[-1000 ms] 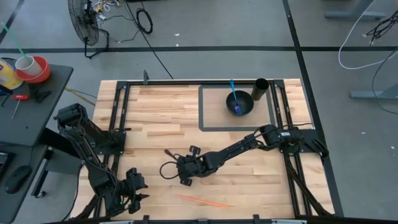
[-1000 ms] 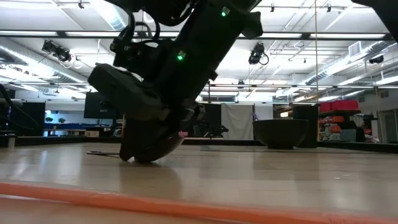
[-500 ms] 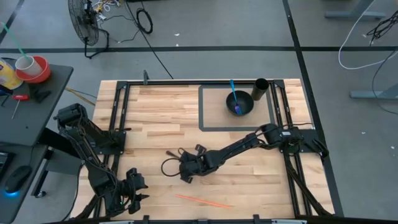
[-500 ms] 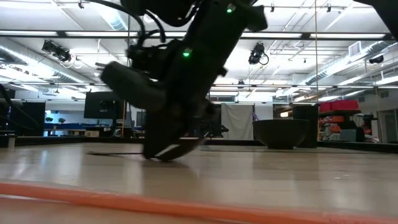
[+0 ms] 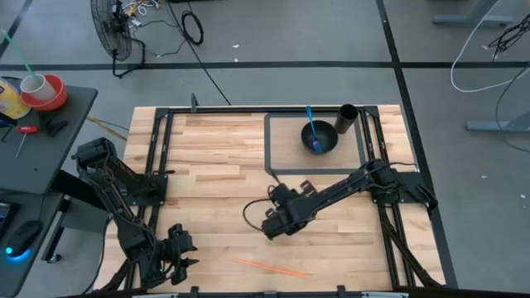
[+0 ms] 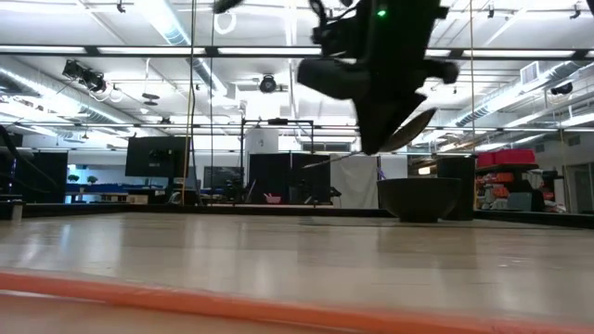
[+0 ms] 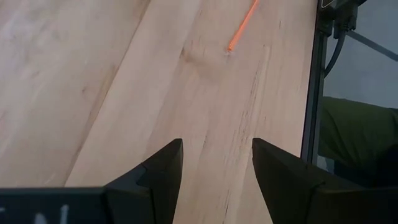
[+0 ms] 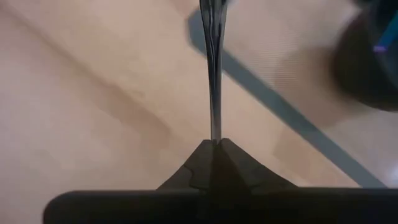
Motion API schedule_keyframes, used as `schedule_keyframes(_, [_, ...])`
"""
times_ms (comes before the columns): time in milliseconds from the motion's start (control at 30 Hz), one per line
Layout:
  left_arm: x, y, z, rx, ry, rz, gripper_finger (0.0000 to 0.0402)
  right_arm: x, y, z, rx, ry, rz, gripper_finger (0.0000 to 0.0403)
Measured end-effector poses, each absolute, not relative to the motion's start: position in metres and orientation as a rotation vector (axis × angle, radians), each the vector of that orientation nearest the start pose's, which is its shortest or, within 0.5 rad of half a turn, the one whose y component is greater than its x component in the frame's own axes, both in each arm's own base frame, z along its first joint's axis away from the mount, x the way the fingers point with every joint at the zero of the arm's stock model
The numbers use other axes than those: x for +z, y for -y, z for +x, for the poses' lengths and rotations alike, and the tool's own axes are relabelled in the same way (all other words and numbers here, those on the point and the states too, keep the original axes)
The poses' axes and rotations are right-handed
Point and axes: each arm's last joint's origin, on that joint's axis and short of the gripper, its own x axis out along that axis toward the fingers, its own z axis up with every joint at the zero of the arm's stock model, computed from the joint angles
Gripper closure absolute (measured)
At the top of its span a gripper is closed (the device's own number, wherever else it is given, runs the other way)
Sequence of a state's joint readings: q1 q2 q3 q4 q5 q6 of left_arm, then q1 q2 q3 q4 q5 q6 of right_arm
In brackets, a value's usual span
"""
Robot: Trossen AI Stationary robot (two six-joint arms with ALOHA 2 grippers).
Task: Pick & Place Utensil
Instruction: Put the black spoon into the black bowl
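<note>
- Your right gripper (image 8: pixel 214 144) is clamped shut on a thin dark utensil (image 8: pixel 212 74); in the right wrist view the handle runs straight out from between the closed fingertips, and its far end is cut off by the frame edge, so you cannot tell what kind of utensil it is.
- In the high view the right gripper (image 5: pixel 267 218) sits over the middle of the bench (image 5: pixel 207 157), and the utensil (image 5: pixel 251 213) shows there only as a short dark line beside it.
- In the low view the right gripper (image 6: pixel 385 130) hangs clear above the bench surface, its upper part cut off by the top of the frame; the held utensil (image 6: pixel 320 162) reads as a faint slanted line.
- Your left gripper (image 7: pixel 214 158) waits at the near-left corner of the bench, fingers partly open with nothing between them; in the high view it (image 5: pixel 178 252) is partly merged with its own dark arm.
- An orange stick (image 5: pixel 269 266) lies flat near the bench's front edge; in the left wrist view only one end (image 7: pixel 241 26) is in frame, and in the low view it (image 6: pixel 232 301) is a blurred band.
- A dark bowl (image 5: pixel 319 136) inside the marked rectangle holds a blue utensil (image 5: pixel 312 126); a dark cup (image 5: pixel 348 117) stands just beside it.
</note>
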State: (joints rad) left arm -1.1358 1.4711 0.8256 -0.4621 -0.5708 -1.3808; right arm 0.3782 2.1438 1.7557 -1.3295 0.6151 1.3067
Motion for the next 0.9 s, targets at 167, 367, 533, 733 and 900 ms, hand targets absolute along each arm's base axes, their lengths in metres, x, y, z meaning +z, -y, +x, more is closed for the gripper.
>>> schedule_keyframes(167, [0.184, 0.235, 0.127, 0.077, -0.869, -0.448, 0.0204, 0.206, -0.129, 0.372, -1.066, -1.054, 0.296, 0.0385])
schedule_keyframes(367, [0.184, 0.235, 0.127, 0.077, -0.869, -0.449, 0.0204, 0.179, -0.131, 0.371, -0.987, -1.228, 0.423, 0.0388])
schedule_keyframes(533, [0.184, 0.235, 0.127, 0.077, -0.869, -0.449, 0.0204, 0.145, -0.134, 0.36, -0.971, -1.327, 0.57, 0.0388])
schedule_keyframes(733, [0.184, 0.236, 0.127, 0.076, -0.869, -0.45, 0.0204, 0.134, -0.134, 0.358, -0.924, -1.353, 0.637, 0.0375])
schedule_keyframes(900, [0.184, 0.235, 0.127, 0.077, -0.869, -0.449, 0.0204, 0.139, -0.128, 0.358, -0.908, -1.37, 0.657, 0.0342])
